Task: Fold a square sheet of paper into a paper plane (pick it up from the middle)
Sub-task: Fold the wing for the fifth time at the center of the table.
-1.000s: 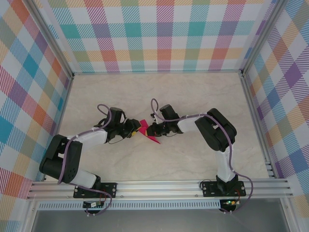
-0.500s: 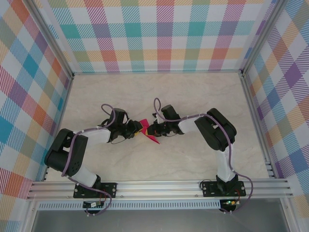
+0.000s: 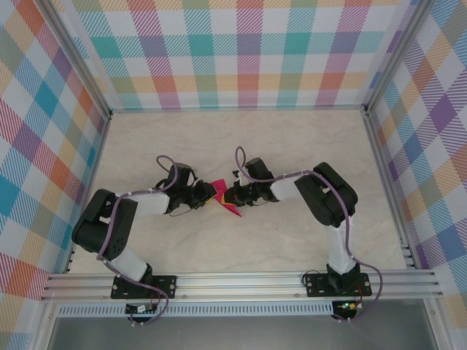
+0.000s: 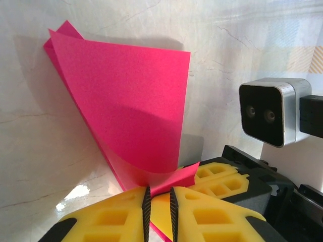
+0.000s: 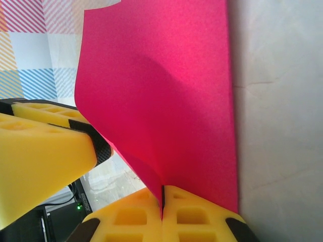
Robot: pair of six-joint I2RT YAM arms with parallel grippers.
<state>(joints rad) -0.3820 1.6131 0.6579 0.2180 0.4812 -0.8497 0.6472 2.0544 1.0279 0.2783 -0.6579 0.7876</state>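
While the two arms are meeting nose to nose at the middle of the counter (image 3: pixel 292 146), the sheet of paper (image 3: pixel 223 198) is sitting between them, folded over on itself into a narrow magenta-pink wedge. In the top view its long axis is running diagonally from the far side toward the near right, and its sharper tip is pointing to the near right, poking out just below the right arm's wrist. The left jaws are still slightly apart, closing around one small corner of the fold, and in the left wrist view the two layers are fanning away from them to a point at the upper left. The right jaws are clamping on the paper's edge, with the sheet rising from between them in the right wrist view and bowing slightly. The right arm's yellow fingers (image 4: pixel 222 177) are sitting just beside the left jaws; whether they are touching I cannot tell.
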